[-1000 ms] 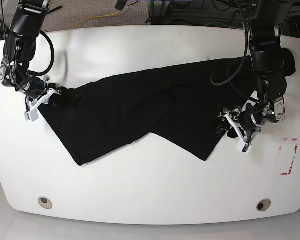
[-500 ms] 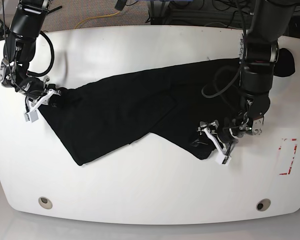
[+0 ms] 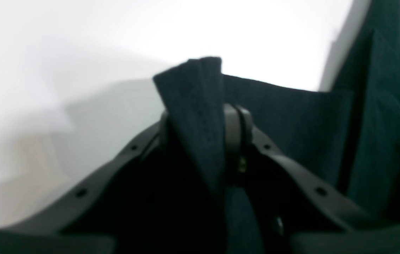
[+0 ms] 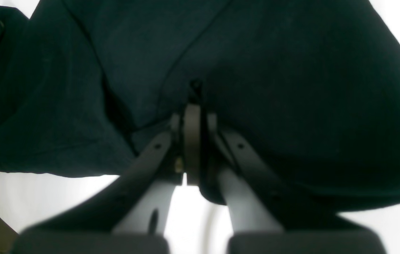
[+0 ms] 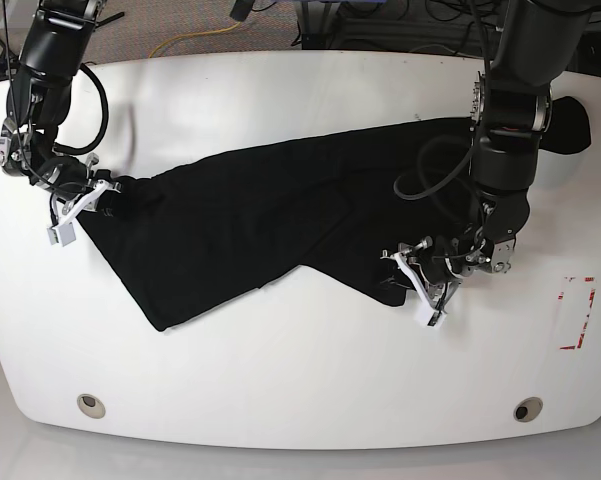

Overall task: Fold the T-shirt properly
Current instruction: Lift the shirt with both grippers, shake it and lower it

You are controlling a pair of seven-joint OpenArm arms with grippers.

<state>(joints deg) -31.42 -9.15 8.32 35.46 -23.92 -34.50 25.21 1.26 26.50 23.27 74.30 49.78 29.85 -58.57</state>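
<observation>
**One Claw Pinches a Black Shirt, the Other Is Closing on It**

The left gripper [image 5: 412, 290] sits at about 4 o'clock on the table. In its wrist view its two dark fingers [image 3: 237, 137] are closing but still a little apart, with a pointed flap of black cloth between them. The flap sticks up past the tips. So this claw is about to grip the T-shirt [image 5: 270, 215].

The right gripper [image 5: 98, 198] sits at about 9 o'clock on the table. In its wrist view its fingers [image 4: 192, 141] are pressed tight, and black cloth bunches up right at the tips. This claw is closed on the shirt.

The shirt lies spread out between the two claws, across the middle of the white table [image 5: 300, 370]. It is all black and soft. It reaches from the 9 o'clock claw over to the 2 o'clock side, where it goes behind the left arm. One wide corner hangs down toward 7 o'clock. Another point reaches toward 5 o'clock, just where the left claw is about to grip it.

A red marking [image 5: 576, 312] is on the table at 3 o'clock, well apart from the shirt. Two small round holes [image 5: 91, 404] sit near the bottom edge, at 7 and 5 o'clock.
</observation>
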